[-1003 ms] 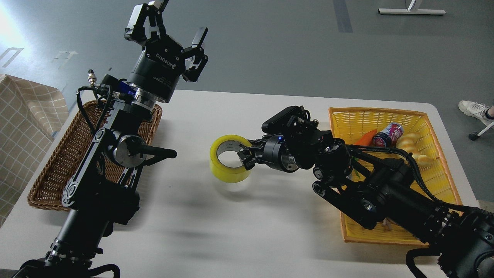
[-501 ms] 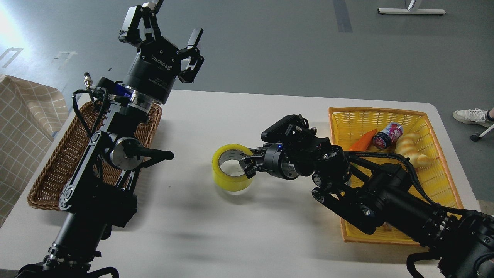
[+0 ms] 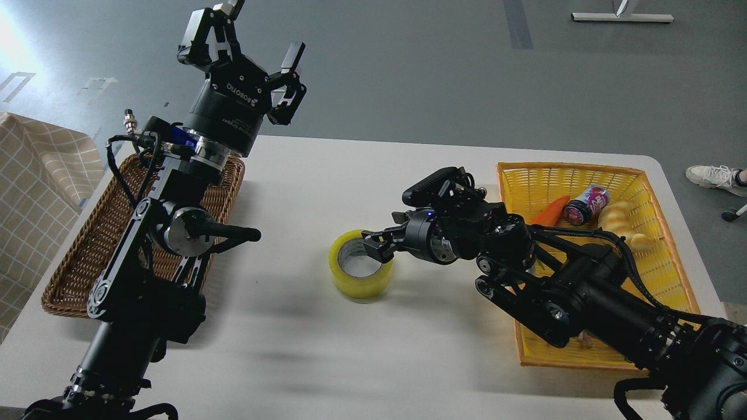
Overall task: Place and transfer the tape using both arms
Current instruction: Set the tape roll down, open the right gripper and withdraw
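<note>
1. Closest to you, R arm (image 3: 583,297) comes in from bottom-right corner and crosses over the near-left part of the yellow basket (image 3: 665,274).
2. L arm (image 3: 146,262) rises from bottom-left, running up past the brown wicker basket (image 3: 87,245), which sits at the table's left edge.
3. Mid-table: the tape (image 3: 360,272) sits flat on the white table (image 3: 303,350), hole facing up, grey-white core visible inside, approx. halfway between the two baskets.
4. R gripper (image 3: 375,247) reaches in from the right, tips at the roll's right rim. One finger looks to go inside the hole, the other outside the wall, but you're not pinching the rim: the gripper is opening to let go of the roll.
5. Yellow basket, right side of table: you see an orange carrot-like toy (image 3: 551,211), a purple-red can (image 3: 585,204) lying on its side, and a pale yellow croissant toy (image 3: 621,224), all in the far half. Can lies between the other two.
6. L gripper (image 3: 251,44) is held high, above the far end of the brown basket, pointing up and away. Fingers spread wide apart, nothing between them.
7. Beyond the table: grey floor, a white shoe (image 3: 715,175) at right edge, a white stand base (image 3: 621,16) top right.
8. Far left: a checked tan cloth (image 3: 35,192).
</note>
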`<state>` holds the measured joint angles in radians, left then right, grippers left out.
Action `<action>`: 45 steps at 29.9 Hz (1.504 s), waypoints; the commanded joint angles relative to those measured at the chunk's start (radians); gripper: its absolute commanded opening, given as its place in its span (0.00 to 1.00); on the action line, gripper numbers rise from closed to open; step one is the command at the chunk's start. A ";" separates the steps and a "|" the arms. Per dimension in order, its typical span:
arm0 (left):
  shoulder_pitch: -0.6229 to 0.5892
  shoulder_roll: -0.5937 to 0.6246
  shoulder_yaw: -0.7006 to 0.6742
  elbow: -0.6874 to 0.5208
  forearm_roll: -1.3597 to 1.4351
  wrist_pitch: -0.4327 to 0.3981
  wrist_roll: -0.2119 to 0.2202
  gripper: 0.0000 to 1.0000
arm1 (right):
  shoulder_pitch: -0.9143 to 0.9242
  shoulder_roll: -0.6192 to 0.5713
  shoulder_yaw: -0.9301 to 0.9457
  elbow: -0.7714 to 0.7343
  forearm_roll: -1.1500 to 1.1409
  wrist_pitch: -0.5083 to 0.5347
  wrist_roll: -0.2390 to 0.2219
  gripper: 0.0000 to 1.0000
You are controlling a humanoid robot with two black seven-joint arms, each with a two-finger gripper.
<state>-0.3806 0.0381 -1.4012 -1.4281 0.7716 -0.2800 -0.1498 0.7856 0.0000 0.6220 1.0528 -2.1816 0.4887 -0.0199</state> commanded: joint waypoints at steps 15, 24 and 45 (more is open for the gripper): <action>-0.001 0.032 0.018 0.005 -0.005 -0.005 0.016 0.98 | -0.118 -0.224 0.358 0.306 0.409 -0.021 0.046 1.00; -0.001 0.042 0.024 0.015 0.009 -0.004 0.015 0.98 | -0.206 -0.275 0.569 0.418 0.945 -0.033 0.058 1.00; 0.051 0.019 0.099 -0.006 0.097 0.051 -0.060 0.98 | -0.325 -0.040 0.903 0.447 1.295 0.000 0.055 1.00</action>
<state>-0.3569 0.0621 -1.3169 -1.4348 0.8569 -0.2459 -0.2056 0.4627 -0.0383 1.5177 1.4950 -0.8876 0.4887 0.0337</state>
